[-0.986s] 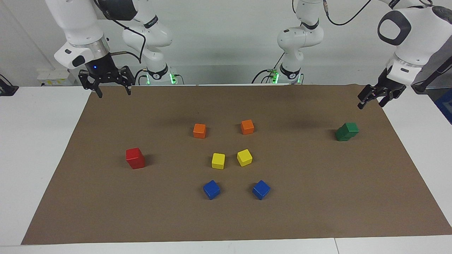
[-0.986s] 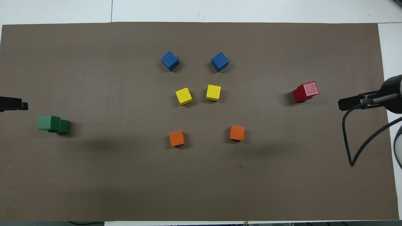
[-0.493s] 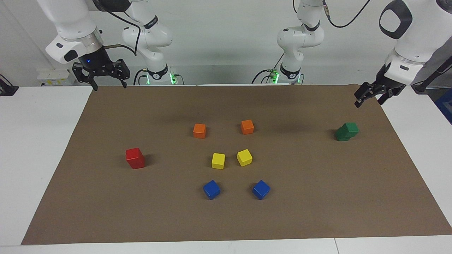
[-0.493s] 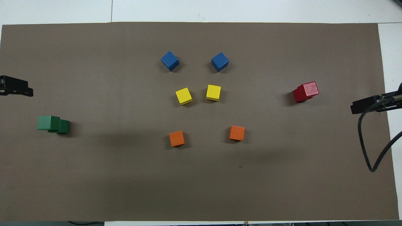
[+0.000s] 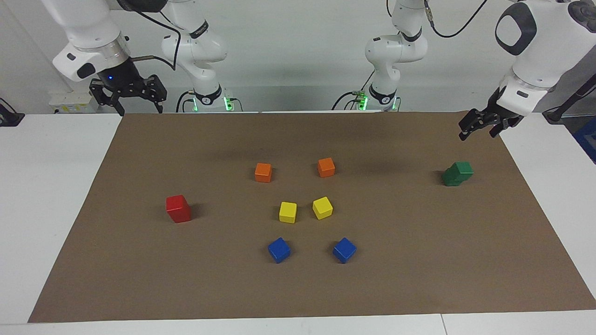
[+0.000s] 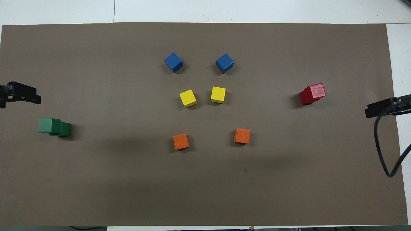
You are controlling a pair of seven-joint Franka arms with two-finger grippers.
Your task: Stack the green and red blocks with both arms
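A white table (image 5: 56, 195) covered by a large brown paper mat (image 5: 419, 260) carries ten small matte cubes, with two white robot arms raised at the mat's two ends. The right arm's black two-finger pincer (image 5: 128, 95) hangs in the air over the mat's edge at the right arm's end of the table, fingers spread wide and holding nothing. Well apart from it, out on the mat, stands the stack of two bright red cubes (image 5: 178, 208), one set squarely on the other. The left arm's black two-finger pincer (image 5: 479, 126) hovers over the mat's edge at the left arm's end, fingers apart and empty. Near it, and lower, stands the stack of two dark green cubes (image 5: 457, 173); the upper green cube sits shifted sideways on the lower one, overhanging toward the table's end, as the overhead view shows (image 6: 54, 126). Neither pincer touches a stack. Between the two stacks, in the middle of the mat, lie three loose pairs: two orange cubes (image 5: 263, 172) nearest the robots, two yellow cubes (image 5: 287, 212) just beyond the orange pair and closer together, and two blue cubes (image 5: 279, 250) farthest from the robots.
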